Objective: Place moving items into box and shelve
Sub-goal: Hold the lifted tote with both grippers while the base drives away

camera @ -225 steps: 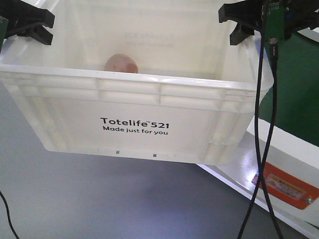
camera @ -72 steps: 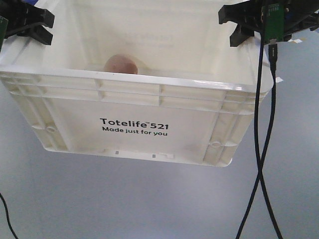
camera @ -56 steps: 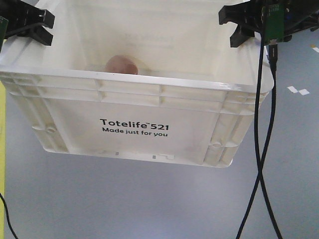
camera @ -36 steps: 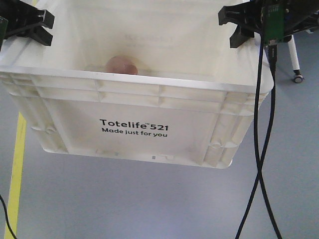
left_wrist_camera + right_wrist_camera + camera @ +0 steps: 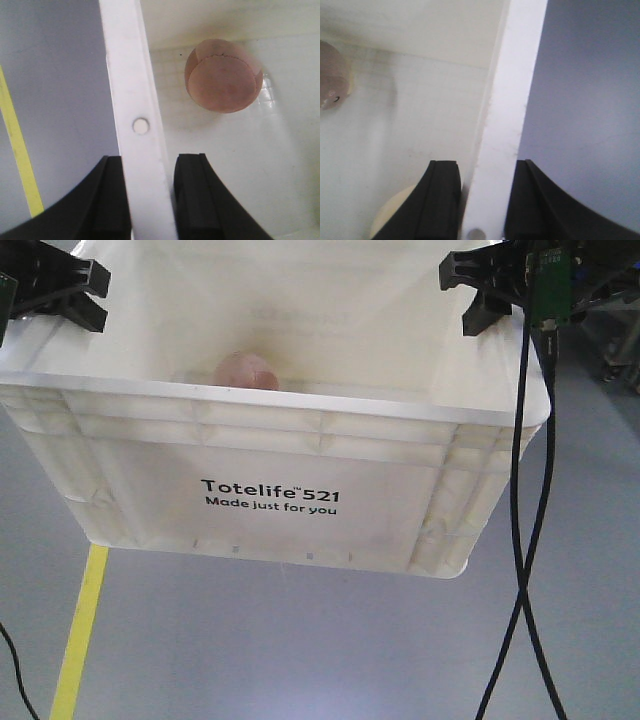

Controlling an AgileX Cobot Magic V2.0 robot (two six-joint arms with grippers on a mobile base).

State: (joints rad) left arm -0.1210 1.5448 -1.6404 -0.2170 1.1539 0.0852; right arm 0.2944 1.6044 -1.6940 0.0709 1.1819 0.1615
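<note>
Moved since earlier: the floor under the box (image 5: pixel 270 495) has changed. A yellow floor line (image 5: pixel 80 630) now runs at lower left, further in than half a second ago, and the green-and-white unit seen three seconds ago is gone. The box sits in the same place in the front view, so the base seems to be travelling with it.
Box: the cream-white Totelife tote hangs clear of the grey floor (image 5: pixel 300 650), carried level by its two short-side rims, printed side toward the camera.
Left gripper (image 5: pixel 150 165): pinching the box's left rim, one finger outside the wall and one inside, with the rim strip between them.
Right gripper (image 5: pixel 485 172): clamped the same way on the right rim, inner finger over the box floor, outer finger over the room floor.
Contents: a pinkish-brown ball (image 5: pixel 223 76) lies on the box bottom toward the far wall, left of centre. A cream round item (image 5: pixel 395 215), only partly seen, lies near the right wall just beside the right gripper's inner finger.
Done: items appear loaded and the box is lifted.
Left: reaching the shelf and setting the box on it; no shelf shows now.
Cables (image 5: pixel 520 490): two black leads hang across the box's right front corner.
</note>
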